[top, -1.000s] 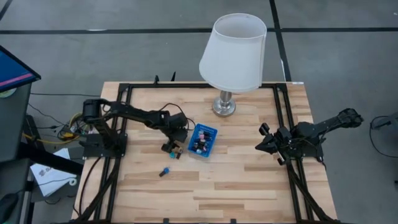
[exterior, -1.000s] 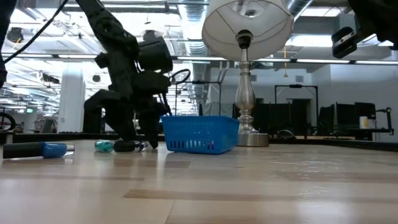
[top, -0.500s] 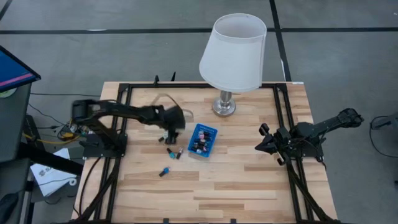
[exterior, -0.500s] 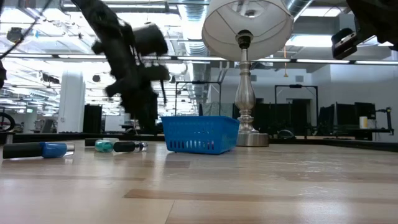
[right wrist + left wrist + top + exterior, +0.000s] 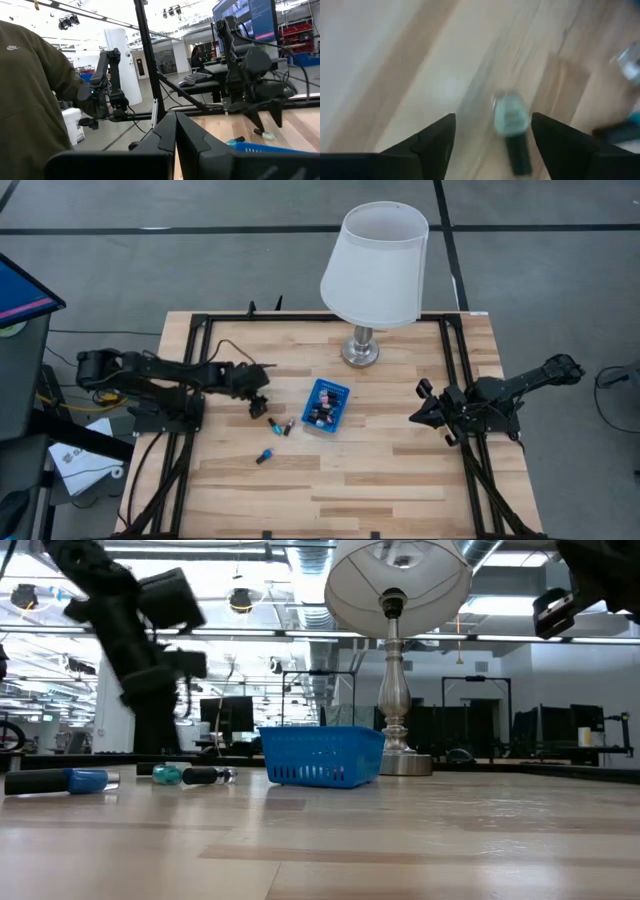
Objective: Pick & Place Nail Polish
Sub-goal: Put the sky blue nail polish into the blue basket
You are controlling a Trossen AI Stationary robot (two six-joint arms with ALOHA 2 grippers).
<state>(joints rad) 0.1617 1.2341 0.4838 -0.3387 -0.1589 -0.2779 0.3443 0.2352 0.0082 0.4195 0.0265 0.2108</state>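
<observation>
The blue plastic basket [image 5: 326, 406] holds several small nail polish bottles [image 5: 321, 413], three more [image 5: 278, 425] lie on the wooden table [image 5: 400, 470], left gripper [image 5: 259, 407] fingers wide and empty, right gripper [image 5: 417, 415] fingers closed

right gripper [image 5: 175, 131] jaws together | blue basket [image 5: 272, 147] rim | left arm [image 5: 247, 70] beyond | person's sleeve [image 5: 35, 85] near

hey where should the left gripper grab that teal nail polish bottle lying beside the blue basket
Grip the teal bottle across its glass body, coming straight down. It lies flat on the table, dark cap in line with it, between the left gripper's open fingers, so closing across that axis probably holds best.
</observation>
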